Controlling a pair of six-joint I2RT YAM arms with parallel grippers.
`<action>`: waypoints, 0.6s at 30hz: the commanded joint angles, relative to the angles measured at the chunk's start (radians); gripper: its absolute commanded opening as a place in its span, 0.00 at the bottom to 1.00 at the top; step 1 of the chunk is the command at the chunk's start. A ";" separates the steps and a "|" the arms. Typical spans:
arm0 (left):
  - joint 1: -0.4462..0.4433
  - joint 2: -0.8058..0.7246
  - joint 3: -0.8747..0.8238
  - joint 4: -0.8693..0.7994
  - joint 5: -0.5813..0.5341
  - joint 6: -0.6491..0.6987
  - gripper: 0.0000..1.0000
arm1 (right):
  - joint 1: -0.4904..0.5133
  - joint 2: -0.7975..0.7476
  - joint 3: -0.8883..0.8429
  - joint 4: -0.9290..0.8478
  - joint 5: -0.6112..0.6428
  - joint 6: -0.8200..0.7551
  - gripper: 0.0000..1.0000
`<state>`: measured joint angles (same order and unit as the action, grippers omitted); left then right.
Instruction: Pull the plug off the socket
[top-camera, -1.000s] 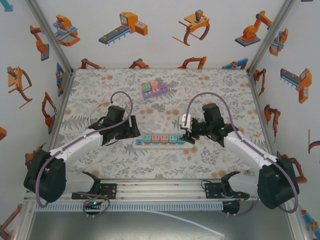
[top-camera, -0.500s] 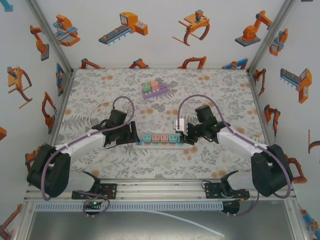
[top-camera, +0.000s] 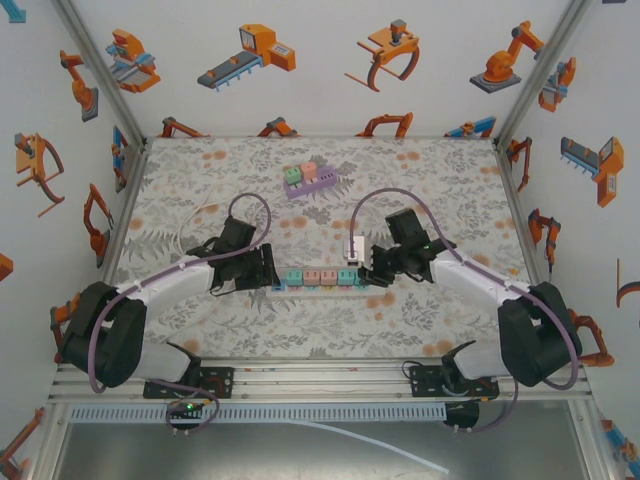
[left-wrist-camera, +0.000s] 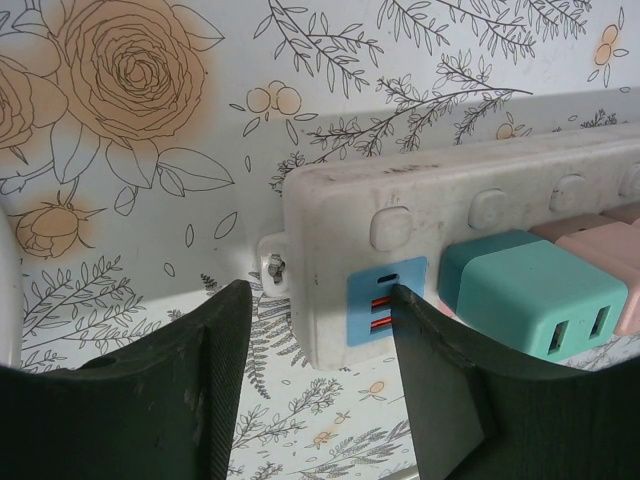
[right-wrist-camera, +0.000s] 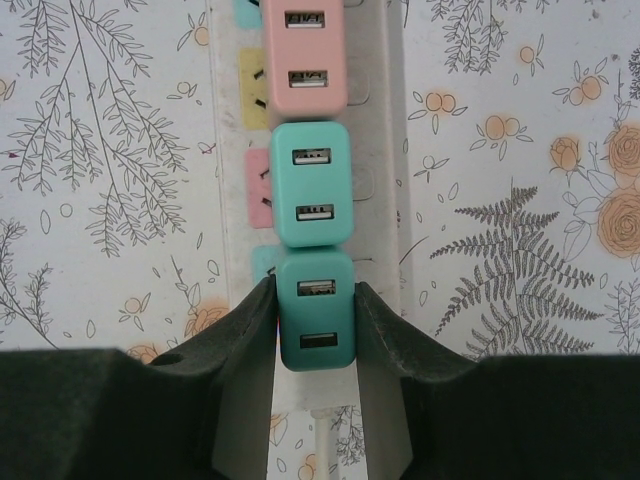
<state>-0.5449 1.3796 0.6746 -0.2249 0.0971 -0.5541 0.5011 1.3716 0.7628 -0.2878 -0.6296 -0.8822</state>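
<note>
the job is set up but not done: the end teal plug (right-wrist-camera: 316, 310) sits fully seated in its socket at the near end of the power strip (right-wrist-camera: 375, 120), with no gap visible between plug body and strip. the grasp is made; the pull itself is what is left, along with holding the strip down while it comes out.

the right gripper (right-wrist-camera: 316, 295) is closed on that plug, its two dark pads (right-wrist-camera: 250, 350) pressed flat against the plug's left and right sides, just below a second teal plug (right-wrist-camera: 311, 185) and a pink one (right-wrist-camera: 304, 55).

the left gripper (left-wrist-camera: 320, 300) is at the opposite end of the strip on the floral table (top-camera: 200, 170). its fingers (left-wrist-camera: 200, 380) stand partly apart and straddle the strip's end by the blue socket (left-wrist-camera: 385, 300). one fingertip seems to touch the strip's face there, though the angle makes contact hard to confirm; the other stands clear of the end, so the strip is bracketed, not clamped.
</note>
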 joint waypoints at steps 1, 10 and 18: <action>-0.007 0.057 -0.011 -0.101 -0.076 0.036 0.55 | 0.017 0.026 0.050 -0.004 -0.001 -0.019 0.20; -0.015 0.109 -0.020 -0.103 -0.097 0.030 0.54 | 0.022 0.002 0.104 -0.051 -0.047 -0.014 0.13; -0.022 0.119 -0.007 -0.121 -0.135 0.020 0.52 | 0.022 -0.001 0.117 -0.062 -0.023 0.020 0.11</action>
<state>-0.5526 1.4227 0.7143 -0.2485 0.0933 -0.5541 0.5087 1.3964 0.8188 -0.3668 -0.6086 -0.8860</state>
